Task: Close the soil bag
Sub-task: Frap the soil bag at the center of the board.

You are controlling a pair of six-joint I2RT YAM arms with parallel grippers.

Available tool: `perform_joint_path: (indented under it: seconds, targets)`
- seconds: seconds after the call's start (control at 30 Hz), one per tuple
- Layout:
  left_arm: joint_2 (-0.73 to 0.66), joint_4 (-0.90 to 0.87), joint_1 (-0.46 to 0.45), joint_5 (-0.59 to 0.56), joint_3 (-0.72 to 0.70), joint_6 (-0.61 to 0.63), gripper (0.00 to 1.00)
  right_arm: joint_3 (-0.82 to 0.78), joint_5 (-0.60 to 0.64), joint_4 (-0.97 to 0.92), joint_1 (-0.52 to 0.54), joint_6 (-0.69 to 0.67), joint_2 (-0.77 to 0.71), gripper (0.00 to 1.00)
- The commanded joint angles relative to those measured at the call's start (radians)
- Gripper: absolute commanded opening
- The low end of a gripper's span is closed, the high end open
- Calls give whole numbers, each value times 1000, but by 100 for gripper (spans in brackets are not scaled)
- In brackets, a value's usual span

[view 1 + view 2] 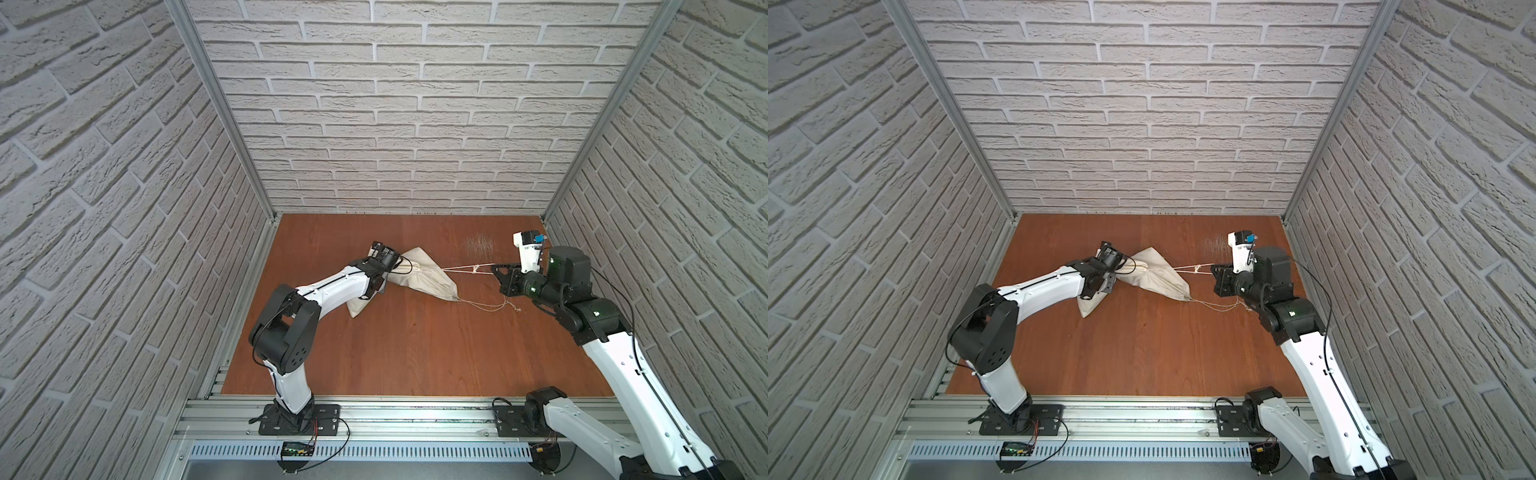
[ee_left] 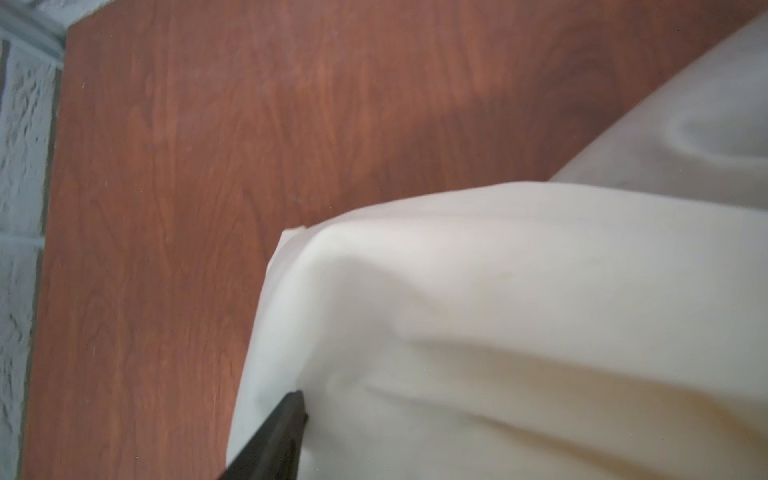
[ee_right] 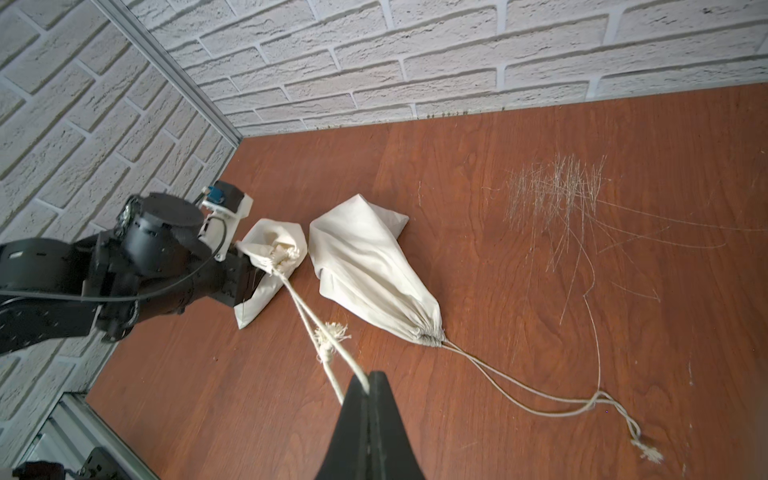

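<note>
My right gripper [image 3: 369, 384] is pinching the drawstring cords [image 3: 305, 311] shut tight. They are running straight to the bunched mouth of the soil bag [image 1: 358, 306], which is lying a little left of the middle of the frame in a top view. My left gripper [image 3: 245, 278] is resting against the bag, but I cannot tell how wide it is. If nothing is holding the bag, my pull may be dragging it over the smooth wooden desk [image 3: 519, 332] into the second sack [image 3: 365, 257]. The cloth is looking soft and wrinkly. The cords are thin, with a fuzzy knot [image 3: 330, 332].
</note>
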Motion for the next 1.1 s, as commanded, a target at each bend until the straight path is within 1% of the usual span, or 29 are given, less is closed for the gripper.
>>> perform_joint_path:
  seconds: [0.0,0.03,0.07,0.1,0.27,0.37,0.47,0.6,0.7,0.8,0.83,0.93,1.07]
  targets:
    - [-76,-53,28,-114,-67,48,80,17,39,187,-27,27,15,3]
    - [-106,-17,1,-98,-77,86,90,16,34,188,-24,27,27,3]
    - [-136,14,-27,-78,-83,118,97,14,32,192,-20,25,34,3]
    - [-158,42,-51,-59,-86,156,98,11,32,194,-17,25,42,3]
    - [-254,149,-142,87,-75,315,98,-1,26,199,-8,22,65,3]
    - [-264,187,-183,201,-34,387,98,-1,19,194,-5,19,71,3]
    - [-222,204,-221,327,45,437,98,-3,18,190,-4,18,67,3]
    - [-101,162,-246,439,200,497,98,4,29,166,-3,9,51,3]
    - [-44,140,-245,517,273,536,93,5,53,146,-3,1,23,3]
    - [-6,121,-241,586,319,564,82,5,67,129,-3,-7,-2,3]
    - [6,116,-239,604,333,569,80,5,69,124,-3,-8,-8,3]
    - [41,93,-232,615,377,571,73,7,72,110,-4,-12,-25,3]
    - [73,68,-228,620,417,576,54,7,80,102,-3,-18,-40,3]
